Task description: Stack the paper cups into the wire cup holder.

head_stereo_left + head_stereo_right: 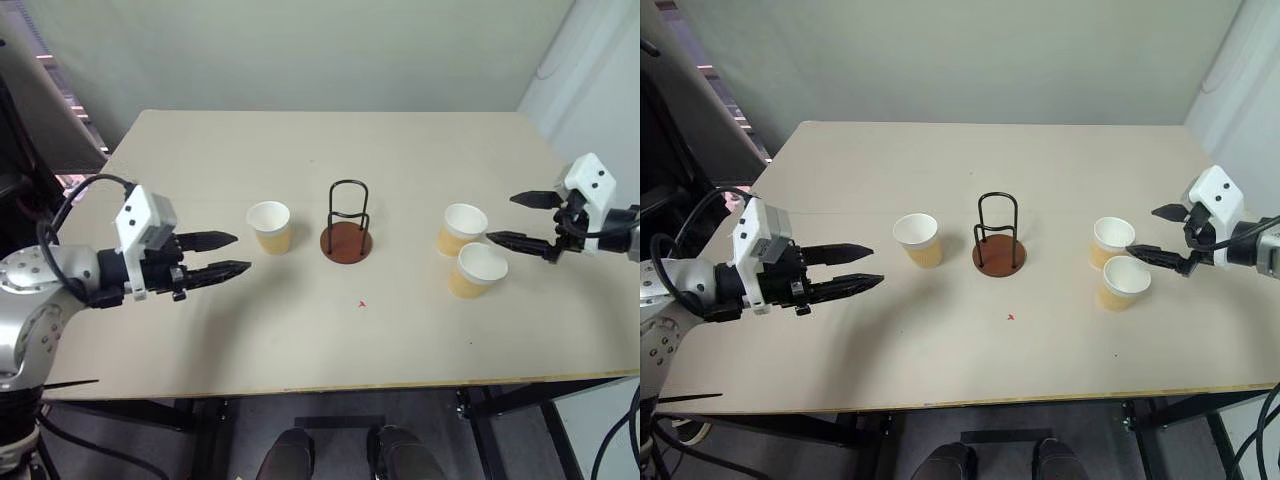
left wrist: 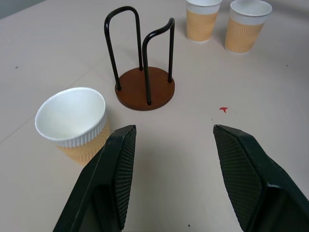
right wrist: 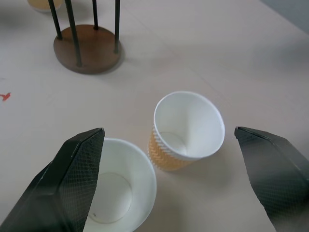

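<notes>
Three paper cups stand upright on the counter around the empty wire cup holder at its middle: one toward the left edge, two close together toward the right edge. The left claw, released and empty, points at the lone cup. The right claw, spread wide, hovers just beside the pair, the nearer reach.

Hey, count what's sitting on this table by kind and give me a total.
Tan-yellow paper cups with white rims: 3
Black wire cup holder on a round reddish-brown base: 1
Small red mark on the tabletop: 1
Total: 5
</notes>
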Controlling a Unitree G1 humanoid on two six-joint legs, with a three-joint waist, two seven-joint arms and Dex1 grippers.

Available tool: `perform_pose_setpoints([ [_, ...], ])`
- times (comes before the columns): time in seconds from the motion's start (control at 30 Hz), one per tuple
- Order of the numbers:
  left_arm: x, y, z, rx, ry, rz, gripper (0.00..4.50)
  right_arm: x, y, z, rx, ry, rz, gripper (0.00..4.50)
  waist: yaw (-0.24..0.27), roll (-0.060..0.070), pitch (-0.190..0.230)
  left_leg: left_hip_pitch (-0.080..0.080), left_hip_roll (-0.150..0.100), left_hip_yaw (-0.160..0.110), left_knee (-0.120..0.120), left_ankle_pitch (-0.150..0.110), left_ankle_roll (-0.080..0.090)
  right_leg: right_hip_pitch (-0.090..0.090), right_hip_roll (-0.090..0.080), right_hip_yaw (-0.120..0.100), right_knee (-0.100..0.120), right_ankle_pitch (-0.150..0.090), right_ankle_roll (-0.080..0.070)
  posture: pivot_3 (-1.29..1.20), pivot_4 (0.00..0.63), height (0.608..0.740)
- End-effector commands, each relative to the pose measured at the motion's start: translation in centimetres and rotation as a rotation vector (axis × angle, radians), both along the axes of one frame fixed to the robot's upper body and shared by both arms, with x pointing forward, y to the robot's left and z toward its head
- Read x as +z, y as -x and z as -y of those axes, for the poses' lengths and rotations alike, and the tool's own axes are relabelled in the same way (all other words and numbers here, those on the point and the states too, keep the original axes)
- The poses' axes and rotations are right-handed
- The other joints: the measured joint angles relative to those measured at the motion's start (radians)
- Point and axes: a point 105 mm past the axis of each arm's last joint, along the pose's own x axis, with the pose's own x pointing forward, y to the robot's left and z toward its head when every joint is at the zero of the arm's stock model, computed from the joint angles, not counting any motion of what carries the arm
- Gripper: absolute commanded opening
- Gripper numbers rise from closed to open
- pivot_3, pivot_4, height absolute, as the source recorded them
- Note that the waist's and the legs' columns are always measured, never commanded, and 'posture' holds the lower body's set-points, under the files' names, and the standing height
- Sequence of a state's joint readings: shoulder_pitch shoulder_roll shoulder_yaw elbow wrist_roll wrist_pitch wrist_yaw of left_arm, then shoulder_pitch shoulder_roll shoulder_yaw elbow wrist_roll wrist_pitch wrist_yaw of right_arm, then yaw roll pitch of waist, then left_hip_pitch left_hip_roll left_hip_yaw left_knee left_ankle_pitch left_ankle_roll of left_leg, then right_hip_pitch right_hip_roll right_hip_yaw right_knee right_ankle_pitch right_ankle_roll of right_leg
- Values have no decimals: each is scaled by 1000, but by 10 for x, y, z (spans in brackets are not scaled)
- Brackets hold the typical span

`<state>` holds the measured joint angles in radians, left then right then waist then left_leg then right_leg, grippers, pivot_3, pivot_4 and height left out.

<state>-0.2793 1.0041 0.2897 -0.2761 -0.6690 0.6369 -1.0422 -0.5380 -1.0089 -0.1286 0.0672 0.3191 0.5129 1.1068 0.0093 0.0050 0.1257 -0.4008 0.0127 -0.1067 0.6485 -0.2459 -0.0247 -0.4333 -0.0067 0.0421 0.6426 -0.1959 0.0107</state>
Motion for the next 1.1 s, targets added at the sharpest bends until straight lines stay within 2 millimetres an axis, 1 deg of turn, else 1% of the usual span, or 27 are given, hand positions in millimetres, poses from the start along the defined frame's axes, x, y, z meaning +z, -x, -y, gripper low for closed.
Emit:
perform_pose_setpoints([
  [0.03, 10, -4, 6, -21, -11, 51, 2732, 17, 3, 2, -7, 14, 61, 4472, 0, 0, 0, 0, 0, 0, 0, 0, 0, 0, 0, 0, 0, 0, 0, 0, 150, 740],
  [0.13, 19, -9, 16, -56, 5, 84, 2732, 21, 4, 2, -6, 13, 68, 4472, 3, 0, 0, 0, 0, 0, 0, 0, 0, 0, 0, 0, 0, 0, 0, 0, 150, 740],
  [0.23, 21, -14, 25, -88, 4, 98, 2732, 26, 11, -2, 19, 19, 70, 4472, 3, 0, 0, 0, 0, 2, 1, 0, 0, 0, 0, 2, 0, 1, 1, 0, 150, 740],
  [0.33, 24, -26, 31, -98, 18, 106, 2732, 35, 19, -8, 44, 10, 88, 4472, 4, 0, 0, 0, 0, 2, 1, 0, 0, 0, 1, 2, 0, 1, 1, 0, 150, 740],
  [0.43, 24, -42, 42, -110, 52, 106, 2732, 43, 31, -19, 89, -15, 105, 4472, 6, 0, 0, 0, 0, 2, 1, 0, 0, 0, 1, 2, 0, 1, 2, 0, 150, 740],
  [0.53, 20, -74, 51, -45, 52, 113, 2732, 46, 41, -27, 98, -10, 123, 4472, 13, 0, 0, -1, 0, 2, 3, 0, 0, 1, 1, 2, 0, 1, 3, 0, 150, 740],
  [0.57, 20, -81, 54, -37, 63, 106, 2732, 47, 43, -27, 94, -8, 128, 4472, 13, 0, 0, -1, 0, 2, 4, 0, 0, 1, 1, 2, -1, 1, 4, 0, 150, 740],
  [0.63, 18, -85, 61, -71, 107, 61, 2732, 48, 47, -28, 88, -9, 132, 4472, 13, 0, 0, -2, 0, 2, 7, -1, 1, 2, 1, 3, -1, 2, 6, 0, 150, 740],
  [0.7, 9, -90, 70, -122, 86, 36, 2732, 48, 52, -28, 82, -4, 128, 4472, 13, 0, 0, -4, 0, 3, 12, -1, 2, 2, 1, 3, -1, 1, 8, 0, 150, 740],
  [0.8, 7, -102, 74, -125, 87, 25, 2732, 49, 61, -31, 99, -7, 116, 4472, 12, 0, 0, -4, -1, 6, 16, -1, 2, 4, 2, 10, -2, 0, 14, 0, 150, 740],
  [0.93, -2, -108, 81, -180, 49, -9, 2732, 54, 87, -48, 221, -46, 104, 4472, 13, 0, 0, -6, -2, 8, 17, -1, 1, 4, 2, 13, -8, 1, 19, 0, 150, 740],
  [1.03, -4, -110, 86, -211, 54, -23, 2732, 53, 93, -56, 238, -50, 107, 4472, 15, 0, 0, -8, -4, 9, 17, -1, 2, 4, 3, 15, -12, 1, 23, 0, 150, 740],
  [1.1, -9, -111, 90, -239, 41, -41, 2732, 54, 95, -61, 248, -64, 117, 4472, 16, 0, 0, -10, -6, 9, 19, -3, 4, 4, 2, 16, -15, 2, 27, 0, 150, 740],
])
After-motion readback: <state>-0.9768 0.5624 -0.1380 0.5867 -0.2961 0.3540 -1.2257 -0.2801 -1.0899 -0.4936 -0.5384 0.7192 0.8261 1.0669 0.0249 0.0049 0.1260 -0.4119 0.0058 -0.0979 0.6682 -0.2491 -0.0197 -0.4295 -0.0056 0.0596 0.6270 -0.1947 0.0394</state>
